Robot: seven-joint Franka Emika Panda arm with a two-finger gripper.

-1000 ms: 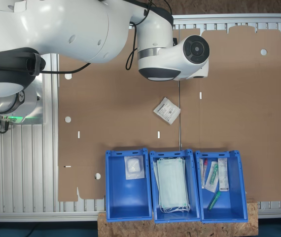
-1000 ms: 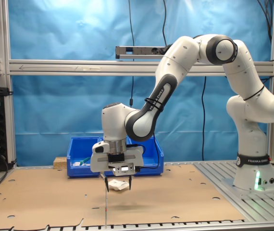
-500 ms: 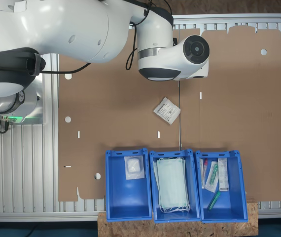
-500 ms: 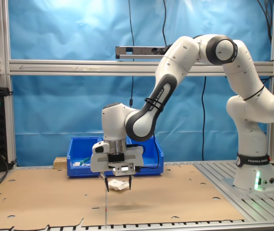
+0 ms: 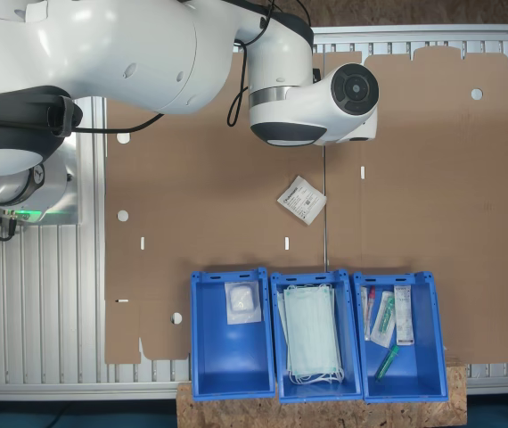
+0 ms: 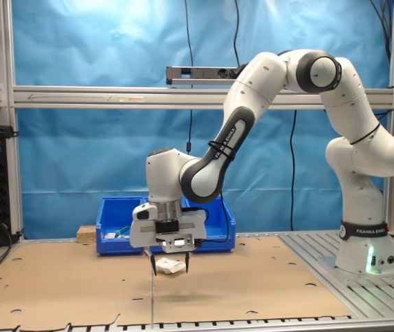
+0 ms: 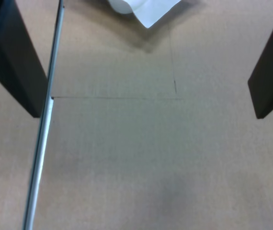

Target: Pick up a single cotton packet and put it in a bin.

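Observation:
The cotton packet (image 5: 301,200), a small white square with grey print, lies flat on the cardboard near the middle of the table. In the second exterior view, the packet (image 6: 172,265) shows between the downward fingers of my gripper (image 6: 170,271), which hangs just above the cardboard. In the wrist view my gripper (image 7: 141,91) is open, its dark fingers (image 7: 12,62) wide apart with bare cardboard between them. A corner of the packet (image 7: 146,9) lies just beyond them. The blue bin (image 5: 232,366) at the first exterior view's left holds a plain puffy white packet (image 5: 242,303).
Two more blue bins stand beside it: the middle one (image 5: 276,294) holds pale green face masks, the other (image 5: 432,357) tubes and long packets. A thin metal seam (image 7: 43,129) runs between the cardboard sheets. The arm's white wrist housing (image 5: 312,102) hangs over the table's far part.

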